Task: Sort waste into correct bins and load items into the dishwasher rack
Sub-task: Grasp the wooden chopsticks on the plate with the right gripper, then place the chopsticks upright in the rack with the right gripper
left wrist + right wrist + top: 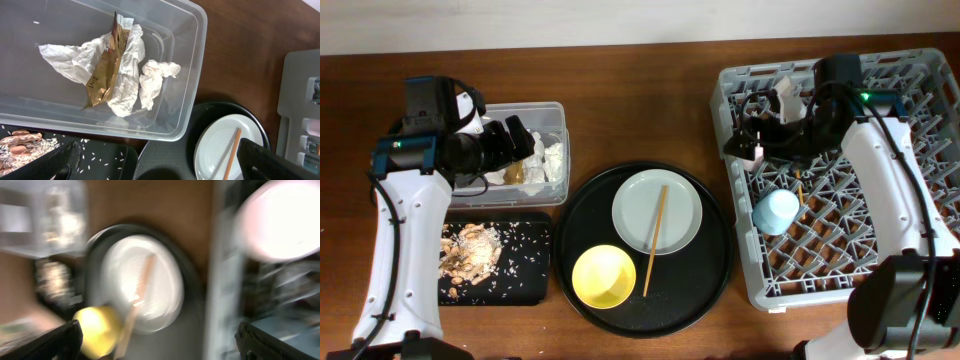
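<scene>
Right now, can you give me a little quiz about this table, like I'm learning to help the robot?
1. True or false: the light blue cup is in the dishwasher rack.
2. What lies across the pale plate? A) a spoon B) a wooden chopstick C) a banana peel
3. Fill in the blank: the brown-gold wrapper and the crumpled napkin sit together in the ____.

Key
1. True
2. B
3. clear tub
</scene>
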Controlling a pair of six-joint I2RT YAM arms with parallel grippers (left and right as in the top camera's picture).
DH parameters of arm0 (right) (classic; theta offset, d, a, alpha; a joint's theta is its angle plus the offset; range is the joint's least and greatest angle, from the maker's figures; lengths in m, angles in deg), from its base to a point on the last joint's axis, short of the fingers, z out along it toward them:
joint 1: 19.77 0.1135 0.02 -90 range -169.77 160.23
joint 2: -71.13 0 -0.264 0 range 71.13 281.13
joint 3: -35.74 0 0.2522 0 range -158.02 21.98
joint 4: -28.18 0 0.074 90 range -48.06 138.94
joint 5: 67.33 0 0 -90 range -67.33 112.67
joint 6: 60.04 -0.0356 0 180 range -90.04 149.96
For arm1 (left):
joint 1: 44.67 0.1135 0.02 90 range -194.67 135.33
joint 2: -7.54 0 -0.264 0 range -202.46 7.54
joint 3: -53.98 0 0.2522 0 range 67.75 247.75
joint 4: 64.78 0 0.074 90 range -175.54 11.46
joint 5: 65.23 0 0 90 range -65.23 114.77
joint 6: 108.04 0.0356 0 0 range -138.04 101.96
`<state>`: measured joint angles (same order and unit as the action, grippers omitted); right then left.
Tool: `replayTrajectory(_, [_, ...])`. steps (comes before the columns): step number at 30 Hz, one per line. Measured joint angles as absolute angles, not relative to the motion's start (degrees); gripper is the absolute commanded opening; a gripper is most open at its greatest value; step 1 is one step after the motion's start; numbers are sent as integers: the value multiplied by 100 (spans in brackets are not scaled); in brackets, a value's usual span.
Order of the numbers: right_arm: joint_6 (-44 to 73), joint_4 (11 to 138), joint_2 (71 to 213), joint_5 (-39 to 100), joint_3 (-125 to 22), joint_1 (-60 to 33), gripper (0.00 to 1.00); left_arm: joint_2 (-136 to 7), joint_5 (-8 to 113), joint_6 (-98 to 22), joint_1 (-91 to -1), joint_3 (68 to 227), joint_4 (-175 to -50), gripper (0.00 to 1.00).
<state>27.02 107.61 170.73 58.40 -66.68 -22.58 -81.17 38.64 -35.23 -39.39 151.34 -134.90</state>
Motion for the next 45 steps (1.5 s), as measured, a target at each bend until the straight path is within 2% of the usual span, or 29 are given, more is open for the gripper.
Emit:
replayTrajectory(3, [1950,10890,17073,6572,-6668,-1657,58,-8117,3864,-3523,-3939,15134,-13490,99])
replayTrajectory(6, [667,10905,17075,5267,-6668,-192,54,-8117,3862,-3523,-3939,15134,-13490,99])
replayTrajectory(10, [-756,10829,17075,3682,-6668,1069,42,-8117,3864,-3523,-3939,15134,-13488,99])
replayTrajectory(16, [-2443,10761,17398,2085,-6666,2282,41,-8117,3864,-3523,-3939,15134,-13490,99])
replayTrajectory(23, [-2707,10663,18858,1881,-6661,2341,40,-8117,3862,-3523,-3939,15134,-13490,99])
replayTrajectory(26, [-2710,10634,19062,1881,-6661,2341,34,-8117,3864,-3523,-3939,15134,-13490,99])
replayTrajectory(29, [-2710,10599,19110,1881,-6661,2341,34,-8117,3862,-3523,-3939,15134,-13490,99])
replayTrajectory(33, [-2710,10426,19112,1881,-6605,2341,25,-8117,3864,-3523,-3939,15134,-13492,99])
replayTrajectory(34, [-2716,10330,19110,1881,-6524,2341,15,-8117,3862,-3523,-3939,15134,-13490,99])
replayTrajectory(36, [-2727,10322,19125,1884,-6386,2341,4,-8117,3862,-3523,-3939,15134,-13490,99])
replayTrajectory(41, [-2699,11087,19105,1853,-6609,2208,4,-8117,3862,-3523,-3939,15134,-13490,99])
replayTrajectory(43, [-2277,11539,19005,1597,-7197,1989,4,-8117,3864,-3523,-3939,15134,-13492,99])
replayTrajectory(45, [-830,12234,18756,1335,-8290,1563,4,-8117,3860,-3523,-3939,15134,-13488,99])
